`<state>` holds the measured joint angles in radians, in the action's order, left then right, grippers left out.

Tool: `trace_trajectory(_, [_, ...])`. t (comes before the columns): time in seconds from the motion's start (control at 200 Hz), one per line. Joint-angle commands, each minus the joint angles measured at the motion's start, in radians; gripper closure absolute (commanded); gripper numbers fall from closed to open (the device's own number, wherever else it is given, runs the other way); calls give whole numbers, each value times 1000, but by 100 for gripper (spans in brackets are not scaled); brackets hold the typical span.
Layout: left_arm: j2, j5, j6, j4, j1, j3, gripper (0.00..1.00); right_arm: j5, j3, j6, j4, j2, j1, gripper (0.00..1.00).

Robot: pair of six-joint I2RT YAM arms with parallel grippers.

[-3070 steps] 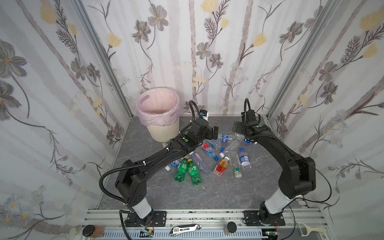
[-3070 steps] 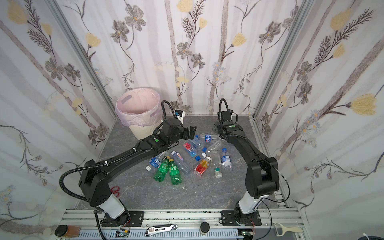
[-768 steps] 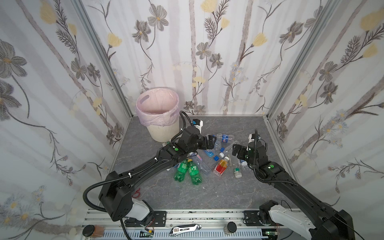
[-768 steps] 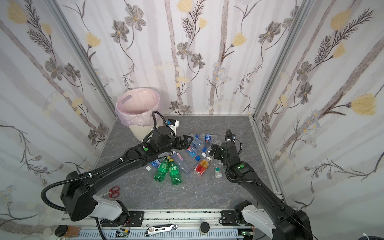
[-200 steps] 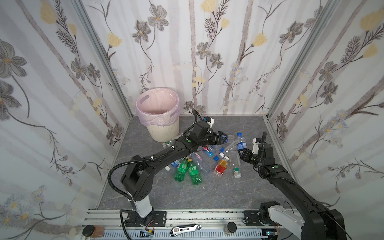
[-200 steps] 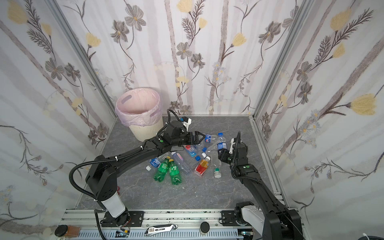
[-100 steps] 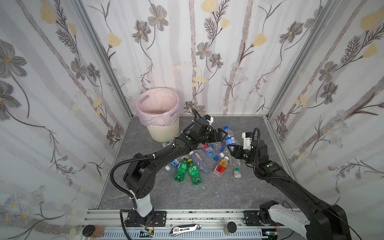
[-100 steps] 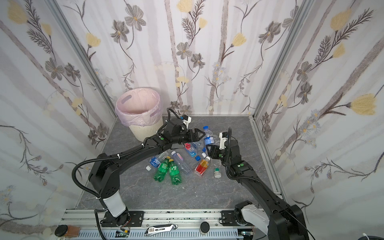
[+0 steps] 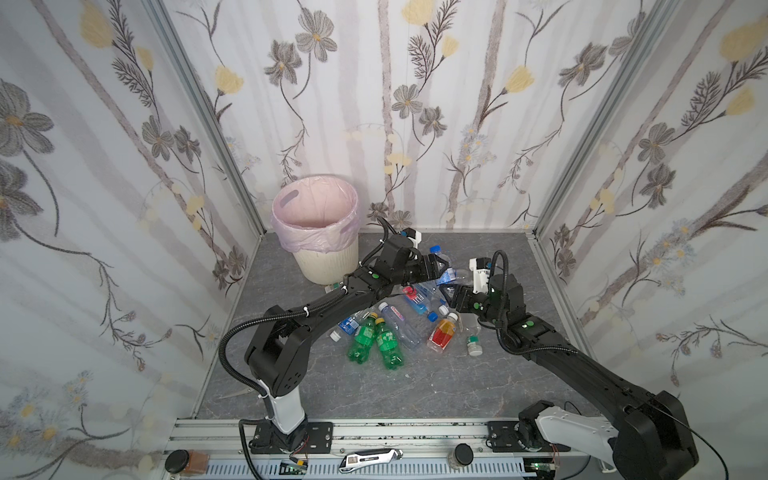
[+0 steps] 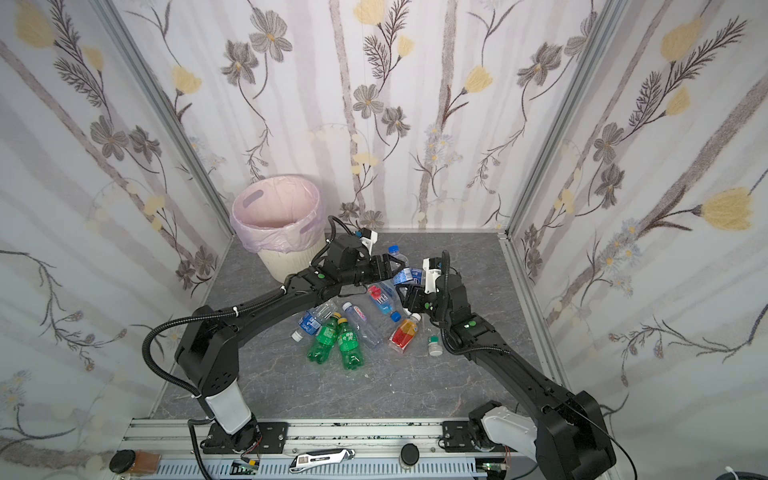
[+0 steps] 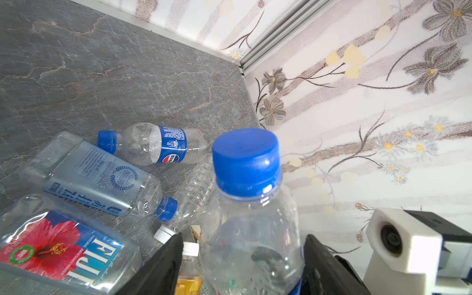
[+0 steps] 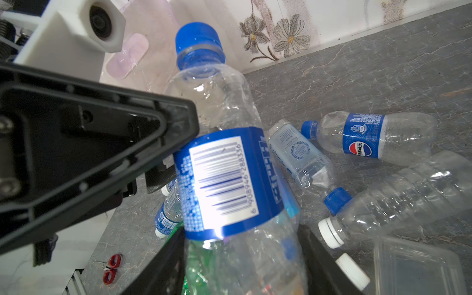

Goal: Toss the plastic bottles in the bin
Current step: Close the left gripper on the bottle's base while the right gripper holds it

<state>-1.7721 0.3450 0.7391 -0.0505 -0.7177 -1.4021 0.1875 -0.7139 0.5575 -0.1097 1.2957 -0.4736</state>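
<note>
Bottles (image 9: 399,328) lie heaped on the grey floor (image 9: 332,395), to the right of the bin (image 9: 324,266), a cream basket with a pink liner standing at the back left.

Above the heap we see the left gripper (image 9: 444,266) and the right gripper (image 9: 453,293) meet on one blue-capped bottle (image 12: 224,178), clear and off the floor. The right gripper is clamped on its lower body. The left gripper's jaws flank its middle, one finger against the blue label, and we cannot tell whether they squeeze it. The label's barcode reads 6 908946 288336.

Beneath, we read "FIJI" and "NATURAL ARTESIAN WATER" beside a red hibiscus on a square bottle (image 11: 63,252). Next to it lies a flat-sided bottle (image 11: 97,178) with a pale label, a wreath emblem and Chinese characters. Beyond that is a Pepsi bottle (image 11: 163,144), its roundel showing.

Nearer the front, two green bottles (image 9: 388,345) with yellow caps lie touching, with an orange-red bottle (image 9: 442,334) near them.

Small red-handled scissors (image 12: 111,268) lie near the floor's left edge.
</note>
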Motion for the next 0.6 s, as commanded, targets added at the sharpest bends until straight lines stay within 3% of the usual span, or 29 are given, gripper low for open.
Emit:
trace_trajectory(0.0, [5, 9, 23, -55, 4, 2, 28, 7, -9, 0, -71, 6, -11, 47])
trace_trajectory(0.245, [-4, 14, 37, -73, 6, -2, 31, 8, -15, -9, -79, 8, -19, 47])
trace_trajectory(0.594, [4, 8, 34, -78, 10, 4, 48, 12, -21, -9, -90, 25, -21, 43])
